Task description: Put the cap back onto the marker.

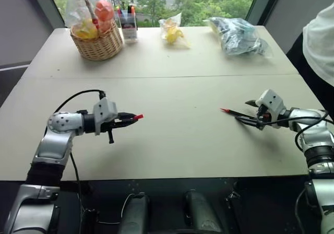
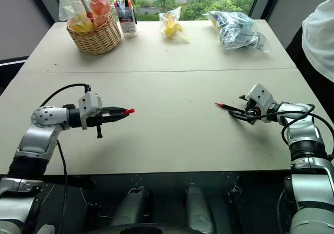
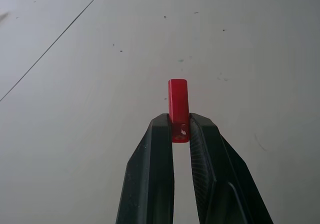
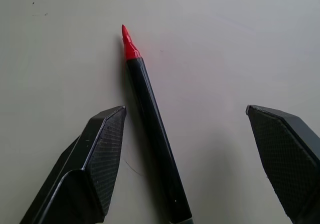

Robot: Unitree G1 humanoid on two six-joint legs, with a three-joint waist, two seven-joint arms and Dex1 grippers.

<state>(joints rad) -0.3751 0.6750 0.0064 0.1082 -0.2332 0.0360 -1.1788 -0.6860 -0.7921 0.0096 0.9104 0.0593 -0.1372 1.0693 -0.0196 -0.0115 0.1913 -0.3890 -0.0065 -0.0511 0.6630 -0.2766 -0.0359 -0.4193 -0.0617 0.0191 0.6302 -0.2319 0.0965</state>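
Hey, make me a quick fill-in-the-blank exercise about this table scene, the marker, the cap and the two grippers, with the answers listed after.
1. The left gripper is shut on the red ____.
2. The marker lies on the table between the open fingers of the ____ gripper.
3. The marker's bare tip is coloured ____.
4. At the table's far left corner stands a wicker ____ holding bagged fruit.

Missing words: cap; right; red; basket
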